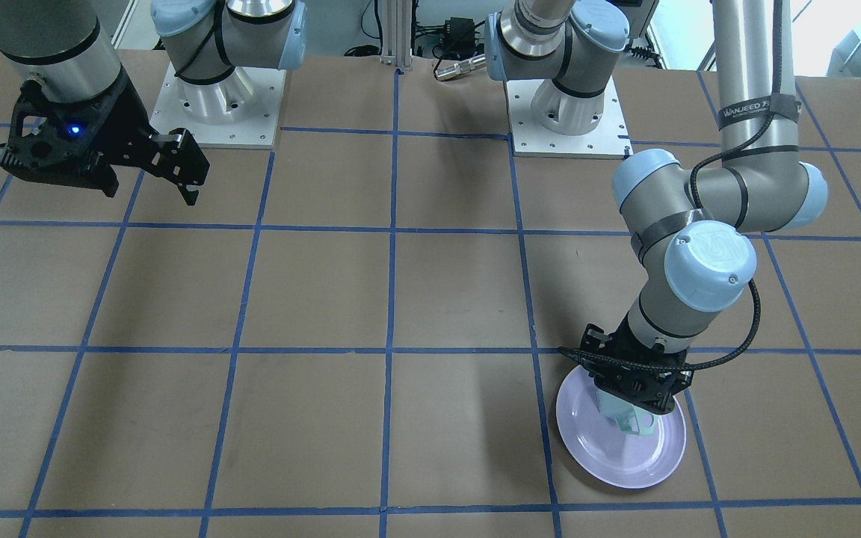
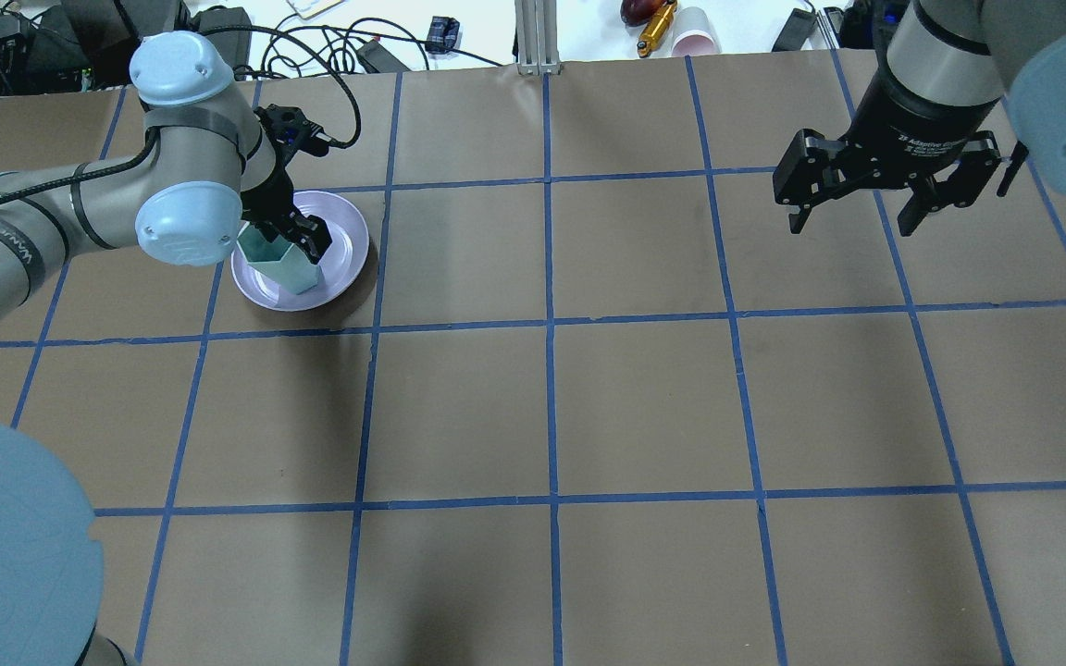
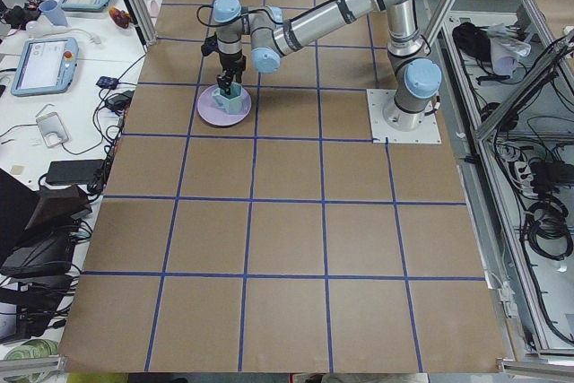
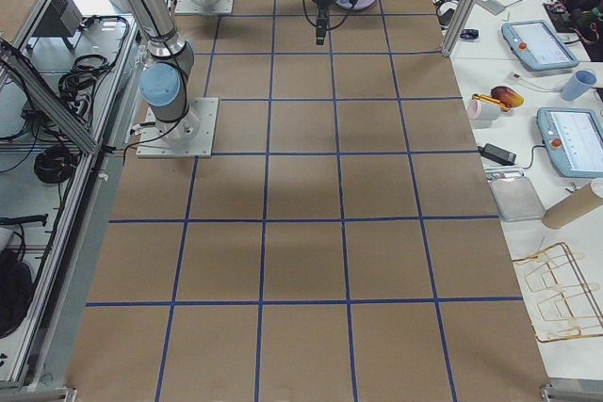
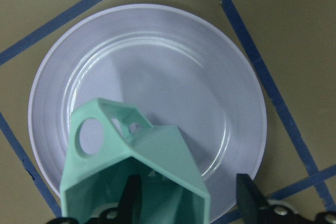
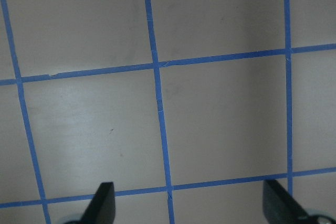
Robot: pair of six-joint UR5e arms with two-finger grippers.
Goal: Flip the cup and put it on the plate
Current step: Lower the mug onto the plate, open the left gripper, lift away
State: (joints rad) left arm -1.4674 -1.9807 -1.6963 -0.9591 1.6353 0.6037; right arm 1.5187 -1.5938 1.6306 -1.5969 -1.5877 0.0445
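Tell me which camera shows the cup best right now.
Left wrist view: the cup is close, handle clear against the plate. Overhead shows it small, mouth up; front-facing mostly hides it behind the left gripper; side views show little.

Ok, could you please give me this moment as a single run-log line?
left gripper: opening at cup | cup: mouth up, over plate, contact unclear | right gripper: open, hovering over table

Your robot has two silver-grey tubular arms, the left arm (image 1: 748, 75) and right arm (image 2: 935, 65), with rounded pale-blue joint caps (image 1: 708, 270). A black cable (image 1: 759, 321) runs along the left arm, and a black strap (image 1: 758, 112) with white lettering wraps its tube. The left pincer (image 2: 291, 242) and right pincer (image 2: 852, 220) are black. Screws dot the square base plates (image 1: 258, 112).
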